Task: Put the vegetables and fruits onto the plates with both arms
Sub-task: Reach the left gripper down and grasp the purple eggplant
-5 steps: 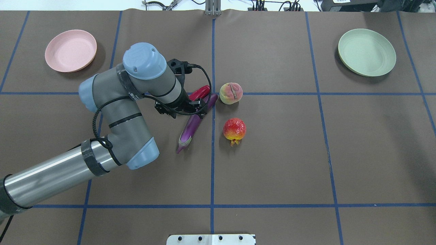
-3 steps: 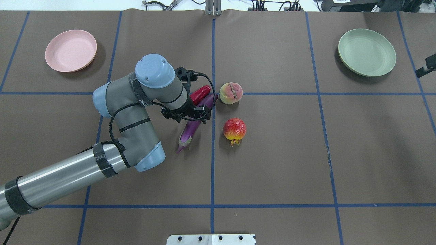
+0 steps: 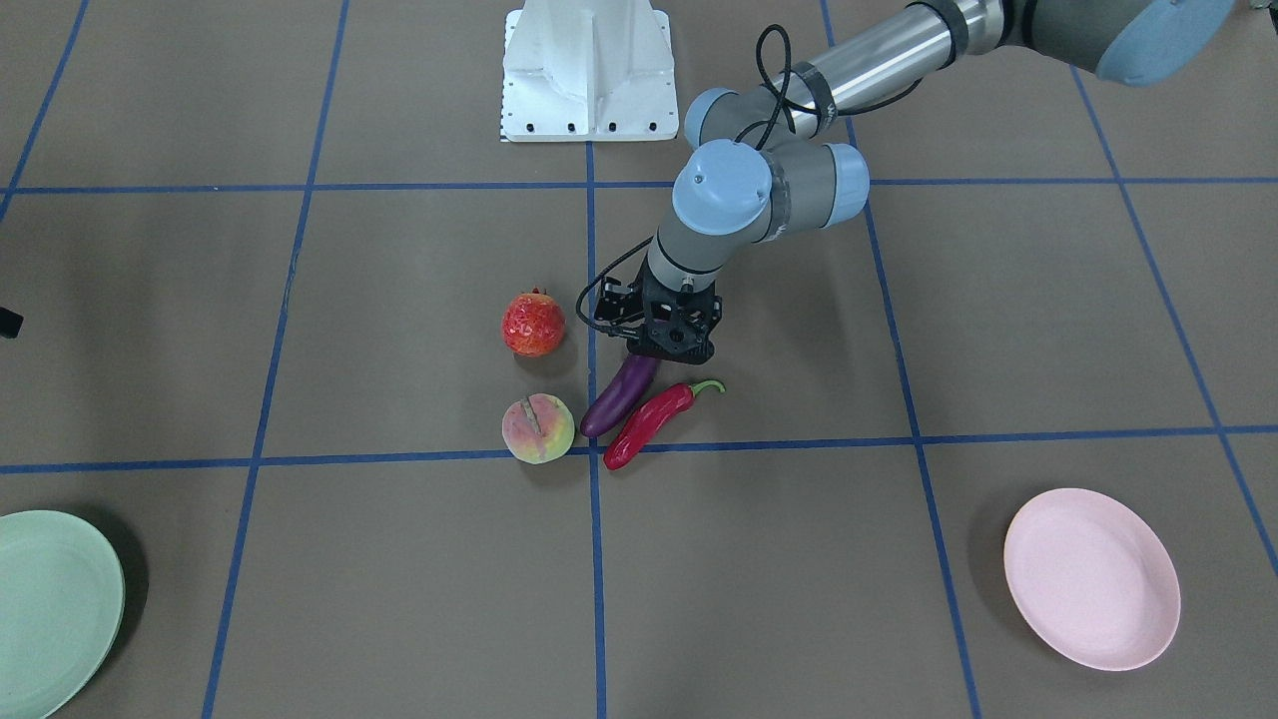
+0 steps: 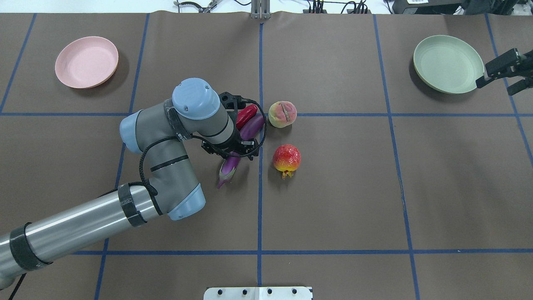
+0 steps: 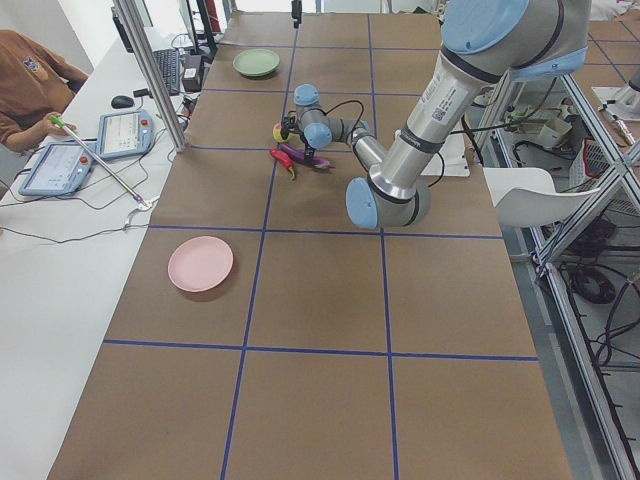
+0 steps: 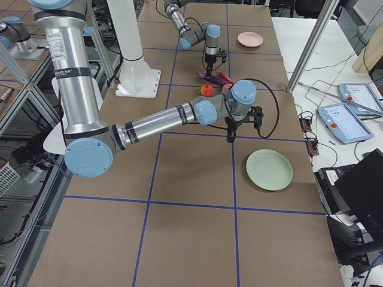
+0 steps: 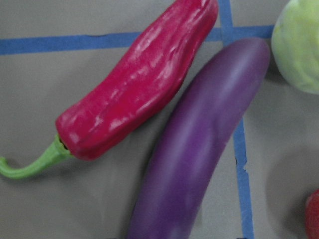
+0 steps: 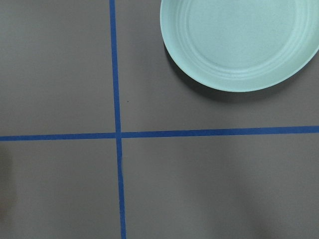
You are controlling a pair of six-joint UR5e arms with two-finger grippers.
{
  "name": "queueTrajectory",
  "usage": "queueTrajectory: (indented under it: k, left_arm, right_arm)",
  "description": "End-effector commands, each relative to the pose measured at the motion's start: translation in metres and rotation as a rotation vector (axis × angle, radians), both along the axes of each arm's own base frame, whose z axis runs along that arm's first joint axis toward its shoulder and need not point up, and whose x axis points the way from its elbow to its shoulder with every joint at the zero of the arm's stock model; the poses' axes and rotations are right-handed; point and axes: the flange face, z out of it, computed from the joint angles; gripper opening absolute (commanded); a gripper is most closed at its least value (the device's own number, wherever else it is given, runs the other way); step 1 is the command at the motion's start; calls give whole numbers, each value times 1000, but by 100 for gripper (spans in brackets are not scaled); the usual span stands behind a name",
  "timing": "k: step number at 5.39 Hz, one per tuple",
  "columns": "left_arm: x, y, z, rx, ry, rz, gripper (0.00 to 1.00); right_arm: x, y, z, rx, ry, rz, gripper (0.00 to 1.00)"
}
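The left arm [image 4: 158, 166] has moved on. Its blue wrist cap sits lower and further right in the overhead view than a moment ago, and the left gripper [image 3: 671, 348] has slid down the eggplant [image 3: 621, 396] towards the pale cap end. It now hides the eggplant's middle, so only the rounded tip and the cap show on either side. There's a new arrival too: the right gripper [image 4: 491, 75], just a sliver at the right edge a moment back, now reaches in beside the mint green plate [image 4: 448, 63] in the upper right.

Nothing on the table [image 4: 333, 187] has shifted. The eggplant lies at the centre, touching the red chili [image 3: 651, 419] alongside it. The peach [image 3: 538, 428] is just beside the eggplant's tip, and the red-orange fruit [image 3: 533, 324] sits near it, apart from the rest. The pink plate [image 4: 86, 61] is well away in the upper left.

As for pose, the left arm sweeps in from the lower left of the overhead view and bends at the wrist. Its gripper points straight down, low over the eggplant. Its wrist camera looks flat onto the eggplant and chili, with no fingers in shot, so I can't tell how its jaws stand. The right gripper hangs above bare table next to the green plate, and I can't make out its jaws either.
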Motion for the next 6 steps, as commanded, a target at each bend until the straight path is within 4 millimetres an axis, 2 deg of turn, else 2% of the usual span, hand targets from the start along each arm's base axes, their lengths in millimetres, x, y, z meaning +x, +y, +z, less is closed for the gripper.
queueTrajectory:
  k: [1, 2, 3, 4, 5, 6]
  left_arm:
    - [5, 6, 2, 5, -7, 2, 81]
    - [5, 6, 2, 4, -7, 1, 69]
    - [2, 5, -2, 13, -1, -10, 21]
    - [-10, 8, -8, 27, 15, -28, 0]
    - [-52, 34, 12, -1, 38, -47, 0]
    - [-84, 46, 14, 10, 64, -54, 0]
  right_arm:
    - [-10, -4, -10, -8, -4, 2, 100]
    - [-10, -5, -13, -10, -5, 6, 100]
    - [-12, -6, -15, -12, -5, 7, 100]
    - [-13, -9, -20, -8, -7, 10, 100]
    - [-13, -10, -26, 0, -10, 11, 100]
    - [-13, -9, -30, 9, -12, 10, 100]
